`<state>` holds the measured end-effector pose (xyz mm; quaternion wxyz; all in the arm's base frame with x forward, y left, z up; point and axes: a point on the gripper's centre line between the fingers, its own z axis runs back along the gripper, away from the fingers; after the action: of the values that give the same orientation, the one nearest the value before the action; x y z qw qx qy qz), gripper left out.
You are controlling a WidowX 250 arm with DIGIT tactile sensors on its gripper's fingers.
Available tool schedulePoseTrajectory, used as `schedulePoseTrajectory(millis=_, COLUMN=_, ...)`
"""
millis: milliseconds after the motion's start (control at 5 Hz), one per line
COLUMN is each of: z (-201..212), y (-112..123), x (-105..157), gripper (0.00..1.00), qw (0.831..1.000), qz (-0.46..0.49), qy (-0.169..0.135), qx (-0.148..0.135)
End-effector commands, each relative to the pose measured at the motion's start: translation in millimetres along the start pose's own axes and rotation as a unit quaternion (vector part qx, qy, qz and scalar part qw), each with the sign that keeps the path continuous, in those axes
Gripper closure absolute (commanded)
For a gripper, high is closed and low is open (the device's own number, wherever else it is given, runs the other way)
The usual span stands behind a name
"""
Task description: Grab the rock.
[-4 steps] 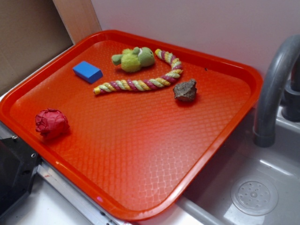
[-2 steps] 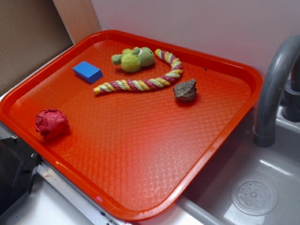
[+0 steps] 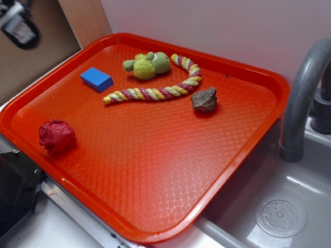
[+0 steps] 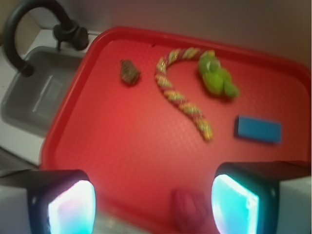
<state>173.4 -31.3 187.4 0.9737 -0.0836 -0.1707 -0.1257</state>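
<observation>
The rock (image 3: 204, 99) is a small grey-brown lumpy stone lying on the orange-red tray (image 3: 155, 170), right of centre toward the back, just beside the bend of a striped rope. The wrist view shows the rock (image 4: 129, 72) far ahead at upper left. My gripper (image 3: 18, 26) is only a blurred shape at the top left corner of the exterior view, high above and well away from the rock. In the wrist view the gripper (image 4: 152, 204) is open, its two glowing pads wide apart with nothing between them.
On the tray lie a striped rope (image 3: 155, 90), a green plush toy (image 3: 147, 64), a blue block (image 3: 96, 79) and a red wrinkly ball (image 3: 57, 136). A grey sink (image 3: 279, 206) with a curved tap (image 3: 302, 93) sits to the right.
The gripper has come into the exterior view at the top left corner; earlier it was out of frame. Nothing on the tray has moved.
</observation>
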Motion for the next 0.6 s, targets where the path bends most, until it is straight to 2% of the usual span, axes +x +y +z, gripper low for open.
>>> schedulePoseTrajectory(millis=0, z=-65.5, y=-28.3, x=36.9, gripper=0.00, qw=0.993, qz=-0.113, qy=-0.033, qx=-0.006)
schedulePoseTrajectory(millis=200, z=-93.8, y=-38.6, x=55.0, gripper=0.00, qw=0.989, qz=-0.145, qy=-0.024, qx=0.012)
schedulePoseTrajectory(millis=400, z=-120.0, y=-39.4, x=73.3, gripper=0.00, qw=0.986, qz=-0.161, qy=-0.016, qx=0.037)
